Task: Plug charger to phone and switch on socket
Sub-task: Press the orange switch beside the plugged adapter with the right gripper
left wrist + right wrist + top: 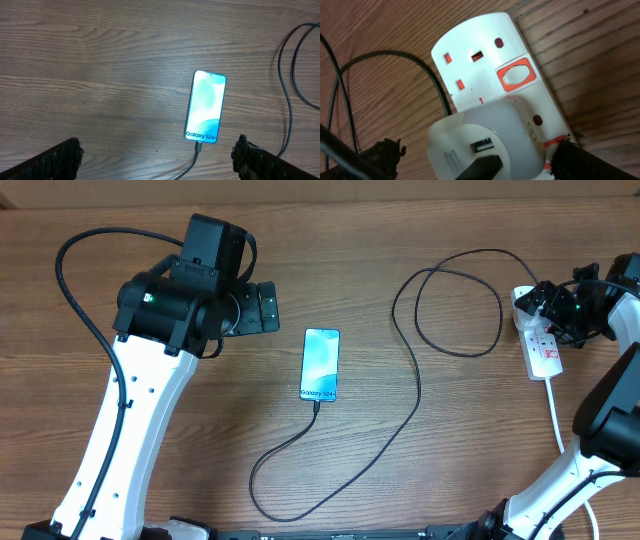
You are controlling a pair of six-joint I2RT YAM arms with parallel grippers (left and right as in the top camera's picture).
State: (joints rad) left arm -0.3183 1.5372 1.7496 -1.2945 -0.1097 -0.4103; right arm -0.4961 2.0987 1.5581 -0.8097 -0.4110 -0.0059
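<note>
From overhead, shows a brown wood-grain table (420, 220) filling the frame edge to edge. Places the phone (320, 364) flat near centre, screen up and lit pale blue, long side running 12 to 6 o'clock. Traces the charger (417, 395), a thin black cable, from the phone's 6 o'clock end down to a bend at 7 o'clock, back up past 3 o'clock of the phone, round a wide loop at 1 o'clock and on to the socket (541, 345), a white strip at the 3 o'clock edge trailing a white cord (556, 420) toward 5 o'clock. Sets the left gripper (262, 307) at 10 o'clock of the phone, well apart from it, and the right gripper (545, 300) over the socket's 12 o'clock end. Through the left wrist, gives what the overhead blurs: "Galaxy S24+" across the screen's 6 o'clock end, and the connector seated in that edge. Shows the left fingers (60, 157) at the two bottom corners, spread wide with the phone's lower end and its cable between. Through the right wrist, adds detail seen nowhere else: a three-hole outlet marked in red, a white rocker switch (516, 75) in a red frame at 2 o'clock, and a white adapter (495, 130) plugged in at 6 o'clock with a black USB plug (479, 169) in its port. Leaves faint grey print on the adapter unreadable, and the switch's position impossible to tell. Shows the right fingers (580, 160) wide apart, flanking the adapter, clamped on nothing.
</note>
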